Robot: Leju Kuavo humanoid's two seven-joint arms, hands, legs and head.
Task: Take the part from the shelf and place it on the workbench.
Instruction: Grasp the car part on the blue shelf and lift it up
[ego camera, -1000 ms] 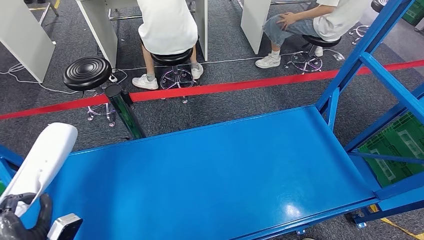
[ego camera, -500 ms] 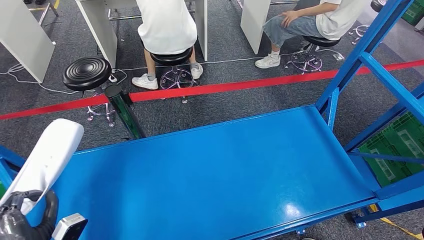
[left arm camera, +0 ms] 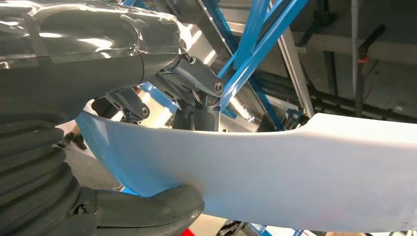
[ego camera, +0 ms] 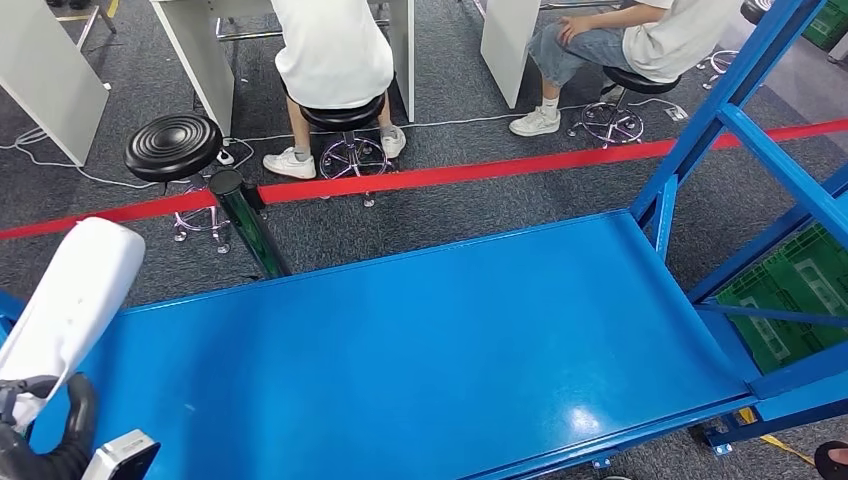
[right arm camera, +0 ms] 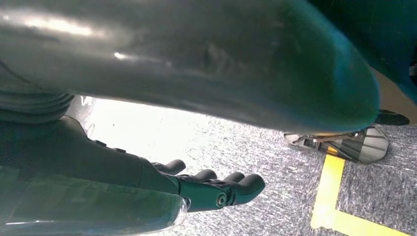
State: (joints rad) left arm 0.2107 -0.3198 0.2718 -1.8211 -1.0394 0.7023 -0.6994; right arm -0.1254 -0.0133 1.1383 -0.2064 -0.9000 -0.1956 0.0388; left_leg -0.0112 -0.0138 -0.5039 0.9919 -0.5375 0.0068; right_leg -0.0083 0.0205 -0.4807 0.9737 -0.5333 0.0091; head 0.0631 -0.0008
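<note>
Left hand [left arm camera: 147, 123] grips a long, smooth white plastic part [ego camera: 75, 295], thick grey thumb under it and darker fingers [left arm camera: 196, 88] over it; in the head view the part slants up over the left end of the flat blue metal workbench [ego camera: 450, 340], not lying on it. Right hand [right arm camera: 206, 189] hangs over grey carpet beside yellow floor tape [right arm camera: 329, 196], fingers loosely extended and apart, holding nothing.
</note>
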